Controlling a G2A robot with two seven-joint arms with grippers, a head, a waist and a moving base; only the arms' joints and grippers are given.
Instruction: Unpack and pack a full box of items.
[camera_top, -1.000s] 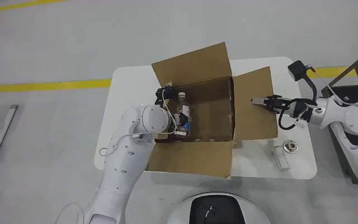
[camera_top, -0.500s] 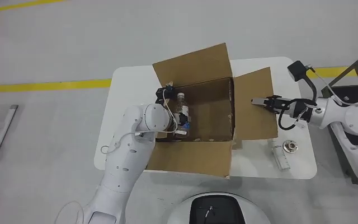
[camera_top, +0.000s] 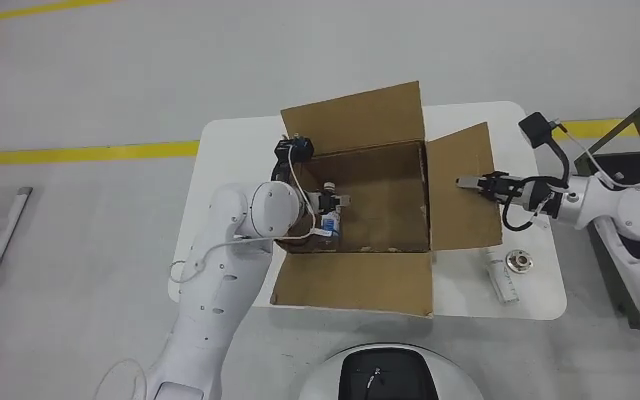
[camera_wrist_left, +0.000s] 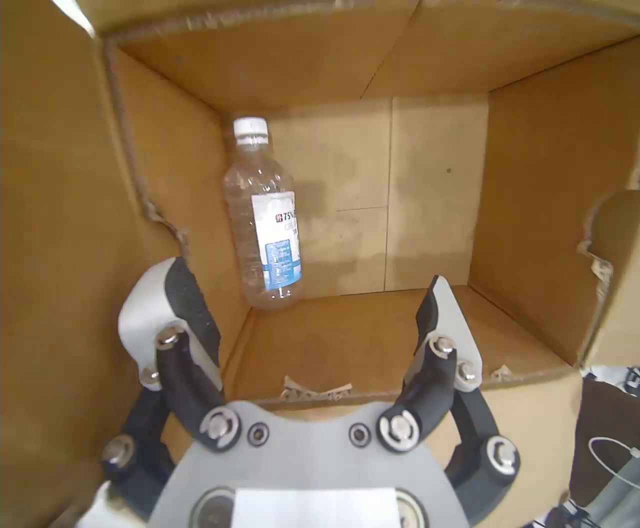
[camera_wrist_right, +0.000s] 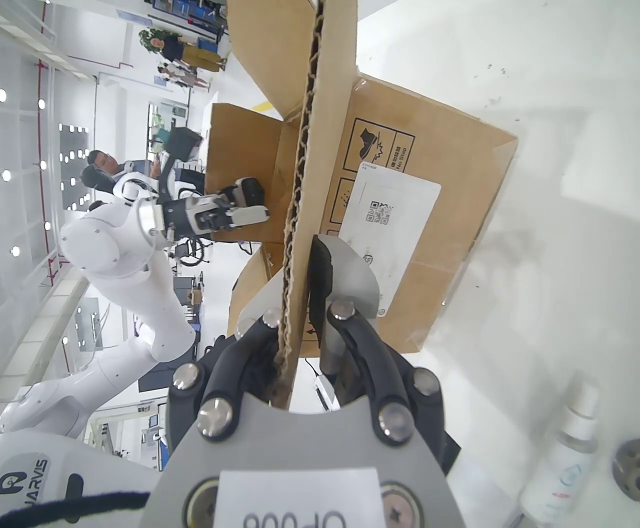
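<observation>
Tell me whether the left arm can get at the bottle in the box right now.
Probably yes. The left gripper is open above the box, the bottle lies just ahead with nothing between; the wall beside it may crowd one finger.

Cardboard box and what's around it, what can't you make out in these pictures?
Bottle: top view, the left arm covers part of it.
Box floor beneath that arm: top view, hidden.
Right pincer: right wrist view, the flap it grips hides one finger.
Spray bottle: right wrist view, base cut off by the picture's edge.
</observation>
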